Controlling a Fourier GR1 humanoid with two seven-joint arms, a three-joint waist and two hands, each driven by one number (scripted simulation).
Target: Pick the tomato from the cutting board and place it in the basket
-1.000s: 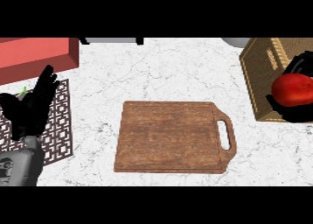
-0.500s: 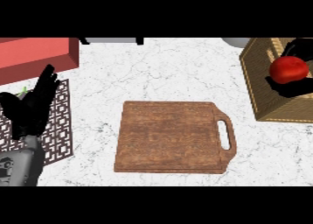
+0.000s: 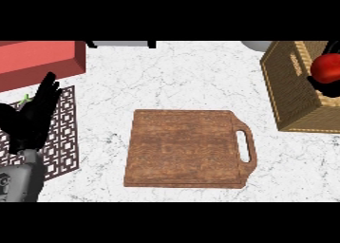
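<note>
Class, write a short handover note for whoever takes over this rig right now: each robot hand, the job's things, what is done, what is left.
Left robot hand: open, resting at the left edge, fingers up, holding nothing.
Right robot hand: curled round the tomato, over the basket at the right edge.
Cutting board: mid-counter, nothing on it.
Done: tomato picked off the board and carried over the basket.
Left: release it inside the basket, then withdraw the hand.

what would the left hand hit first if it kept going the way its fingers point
Probably the red box. The left hand rests open above the patterned mat, fingers pointing up-view toward that box's near edge. Its height over the counter is unclear, so it might pass above.
</note>
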